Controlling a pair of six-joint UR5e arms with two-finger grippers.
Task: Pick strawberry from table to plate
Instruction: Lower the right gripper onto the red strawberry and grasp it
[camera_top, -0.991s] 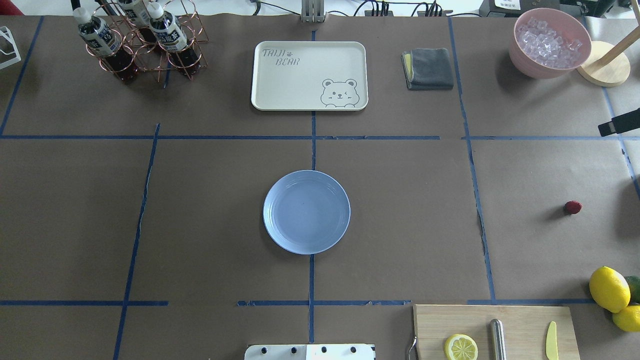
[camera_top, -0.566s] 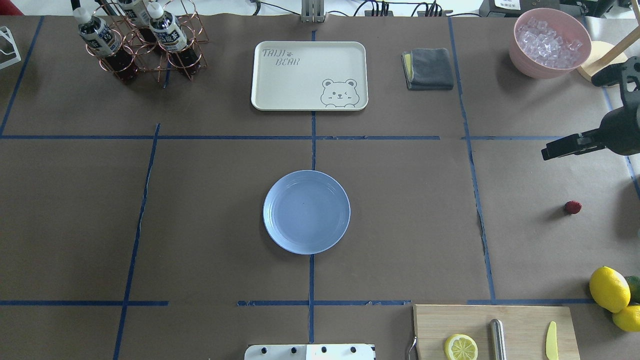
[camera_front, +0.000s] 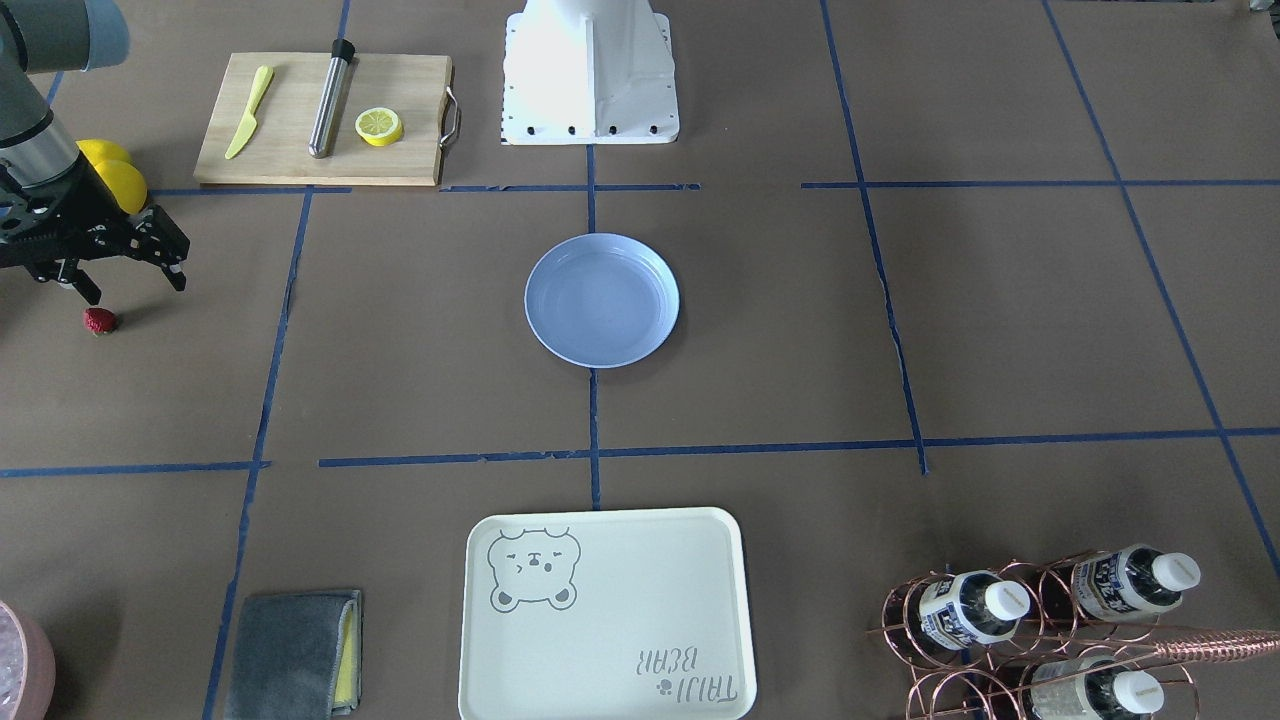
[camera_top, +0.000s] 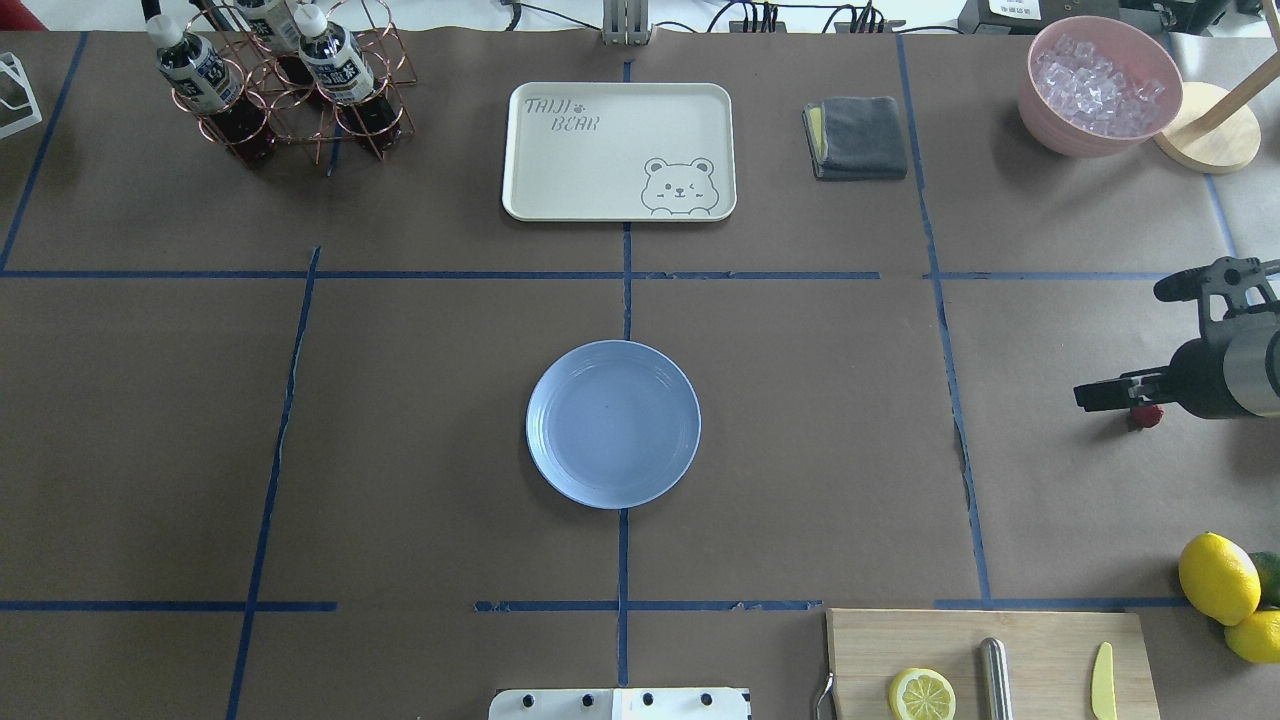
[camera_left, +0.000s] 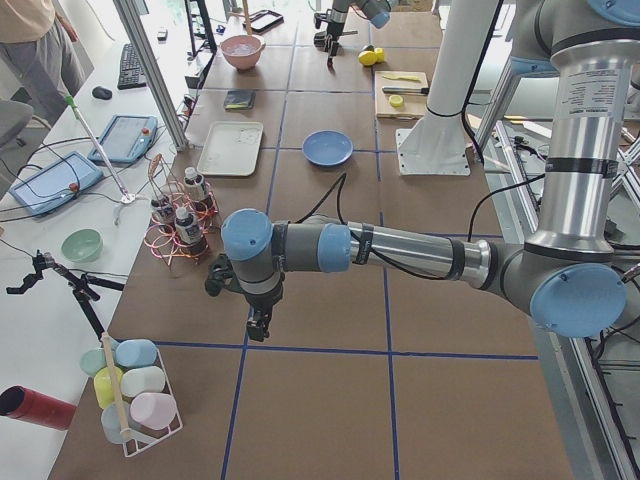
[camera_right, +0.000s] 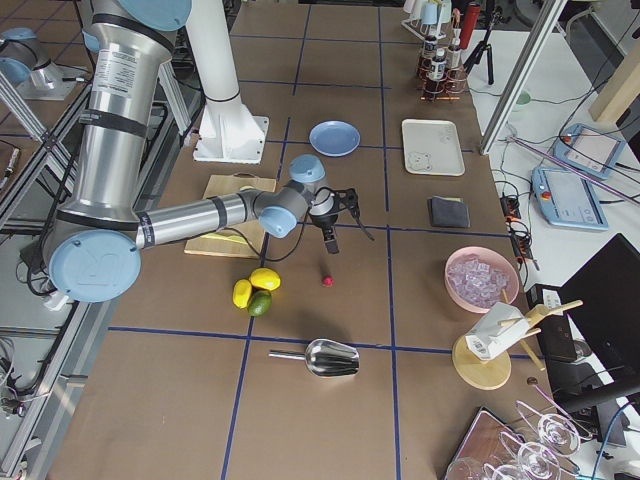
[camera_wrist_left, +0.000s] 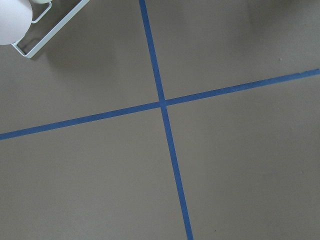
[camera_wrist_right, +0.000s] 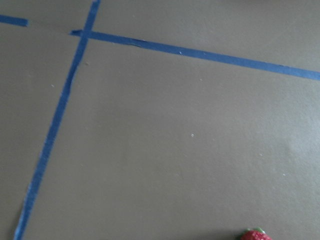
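The strawberry lies on the brown-paper table near its right end, far from the empty pale blue plate at the centre. My right gripper hovers open just above and beside the berry. In the overhead view one of its fingers partly covers the strawberry. The right wrist view catches the strawberry at its bottom edge, with no fingers in frame. My left gripper hangs over the table's left end, seen only from the side, so I cannot tell its state.
Lemons and an avocado sit close behind the berry, beside a cutting board with a lemon half and knife. A pink ice bowl, grey cloth, cream bear tray and bottle rack line the far side.
My right arm has come in from the table's right edge and swung down towards the strawberry, ending open over it. The berry and the plate have not moved.
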